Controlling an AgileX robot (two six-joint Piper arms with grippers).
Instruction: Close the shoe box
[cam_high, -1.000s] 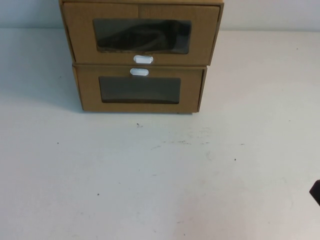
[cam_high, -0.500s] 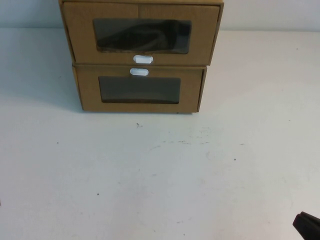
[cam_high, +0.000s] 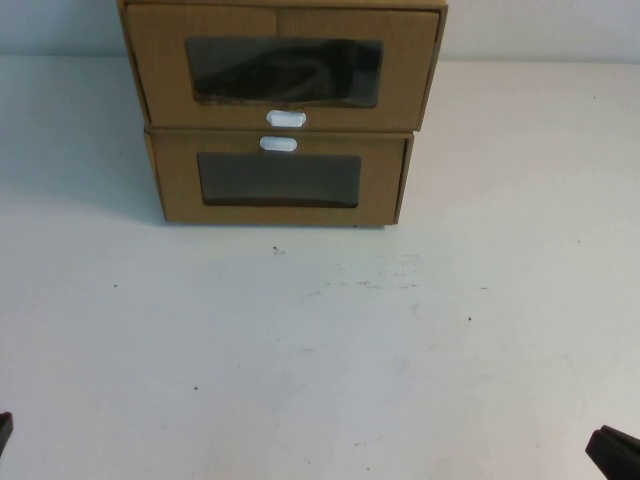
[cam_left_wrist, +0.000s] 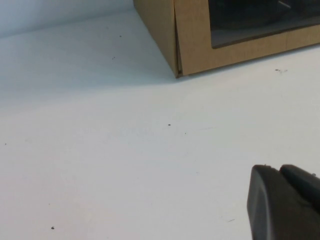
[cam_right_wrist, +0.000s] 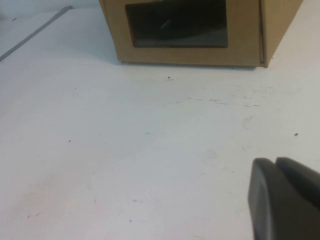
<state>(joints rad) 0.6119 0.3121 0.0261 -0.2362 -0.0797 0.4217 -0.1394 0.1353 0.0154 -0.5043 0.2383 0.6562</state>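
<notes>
Two brown cardboard boxes are stacked at the table's far middle. The upper one is the shoe box (cam_high: 160, 70), with a wide clear window and a white pull tab (cam_high: 286, 118) below it. Its front juts a little forward over the lower box. My left gripper (cam_high: 3, 432) is at the near left corner of the high view, far from the box; in the left wrist view (cam_left_wrist: 277, 167) its fingers are together and empty. My right gripper (cam_high: 612, 455) is at the near right corner, also shut and empty in the right wrist view (cam_right_wrist: 274, 161).
The lower matching box (cam_high: 180, 190) has its white tab (cam_high: 278, 143) above its window. It also shows in the left wrist view (cam_left_wrist: 195, 45) and the right wrist view (cam_right_wrist: 242, 30). The white table (cam_high: 320, 340) stretches between the grippers and the boxes.
My right gripper has dropped back toward the near right corner. My left gripper's tip has come into view at the near left corner. The boxes have not moved.
</notes>
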